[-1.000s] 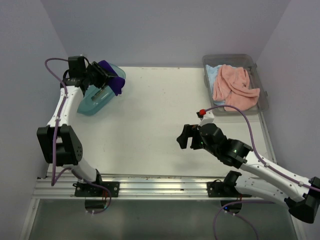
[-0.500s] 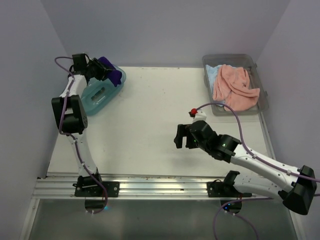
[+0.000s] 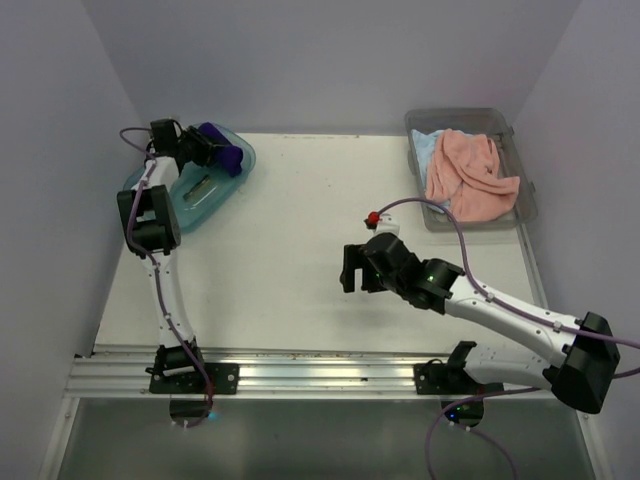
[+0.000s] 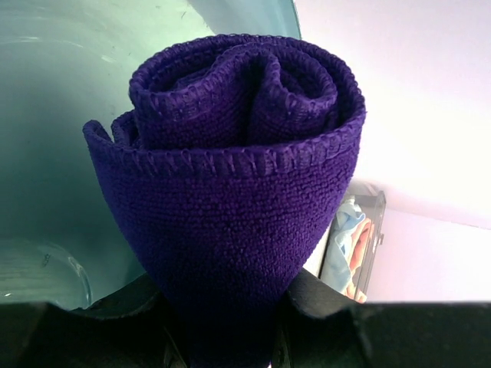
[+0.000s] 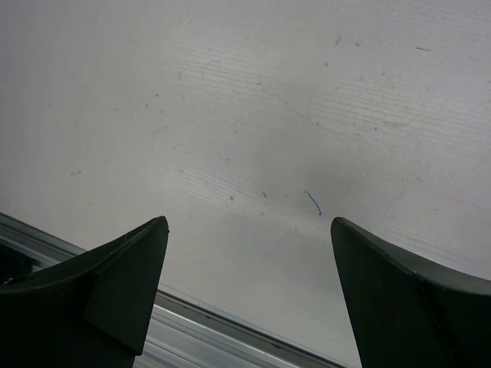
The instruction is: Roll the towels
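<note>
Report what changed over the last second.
The left arm folded toward the far-left corner, the left end effector staying shut on the purple towel over the teal tub. The right end effector, open and empty, slid left over the table. The pink towel and blue towel in the grey bin stayed put.

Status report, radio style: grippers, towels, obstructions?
Left gripper shut on rolled purple towel over tub. Right gripper open, empty. Pink towel, blue towel unrolled in bin. No obstruction.
</note>
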`<state>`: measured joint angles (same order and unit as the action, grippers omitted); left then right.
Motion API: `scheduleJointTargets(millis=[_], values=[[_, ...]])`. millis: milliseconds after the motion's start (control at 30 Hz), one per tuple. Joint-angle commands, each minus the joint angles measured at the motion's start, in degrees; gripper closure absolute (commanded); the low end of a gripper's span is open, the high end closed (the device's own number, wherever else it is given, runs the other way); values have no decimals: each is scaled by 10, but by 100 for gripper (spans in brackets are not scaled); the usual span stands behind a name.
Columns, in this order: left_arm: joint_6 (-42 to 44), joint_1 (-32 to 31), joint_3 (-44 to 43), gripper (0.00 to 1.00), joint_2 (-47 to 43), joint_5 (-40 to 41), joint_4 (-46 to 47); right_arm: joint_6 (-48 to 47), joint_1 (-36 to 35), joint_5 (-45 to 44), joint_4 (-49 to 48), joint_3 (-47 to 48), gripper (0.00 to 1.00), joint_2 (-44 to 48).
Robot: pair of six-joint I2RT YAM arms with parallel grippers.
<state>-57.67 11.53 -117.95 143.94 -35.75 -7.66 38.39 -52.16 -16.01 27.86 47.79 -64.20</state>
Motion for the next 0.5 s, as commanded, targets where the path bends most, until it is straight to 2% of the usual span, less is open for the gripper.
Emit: scheduleJointTargets(millis=[0, 100, 333, 467], values=[[-12, 7, 13, 94, -9, -24, 62, -9, 1, -8, -6, 34, 9, -12], [-11, 6, 33, 93, -12, -21, 67, -9, 1, -6, -6, 39, 9, -21], [-7, 4, 9, 90, 27, -18, 61, -16, 1, -5, -3, 55, 9, -43], [6, 3, -19, 85, 46, -10, 24, -19, 0, -6, -4, 63, 9, -54]])
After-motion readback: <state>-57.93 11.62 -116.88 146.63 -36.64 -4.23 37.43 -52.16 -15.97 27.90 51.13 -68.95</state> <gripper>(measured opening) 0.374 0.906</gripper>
